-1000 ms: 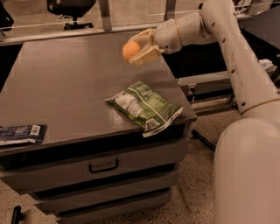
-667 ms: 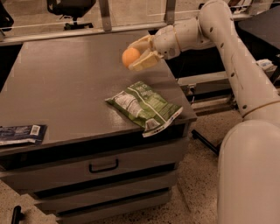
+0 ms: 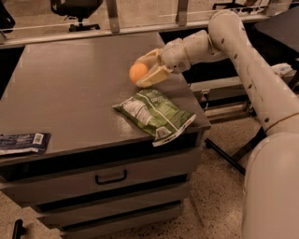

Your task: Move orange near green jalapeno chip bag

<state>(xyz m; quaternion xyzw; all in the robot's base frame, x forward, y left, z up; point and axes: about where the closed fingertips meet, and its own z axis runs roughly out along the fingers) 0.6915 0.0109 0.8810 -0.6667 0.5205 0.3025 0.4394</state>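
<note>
The orange (image 3: 138, 72) is small and round, between the fingers of my gripper (image 3: 145, 70) low over the cabinet top (image 3: 70, 88), right of its middle. The gripper reaches in from the right on a cream arm and is starting to open around the orange. The green jalapeno chip bag (image 3: 154, 113) lies crinkled and flat near the cabinet's front right corner, a short way in front of the orange. Its white sealed edge hangs over the front edge.
A flat dark-blue packet with a white label (image 3: 22, 142) lies at the front left edge. The cabinet has a drawer with a handle (image 3: 111, 178) below. A desk chair (image 3: 74, 9) stands behind. My arm's base (image 3: 271, 186) fills the right side.
The gripper has carried the orange down and slightly left, closer to the cabinet top and to the chip bag. The bag and the packet have not moved.
</note>
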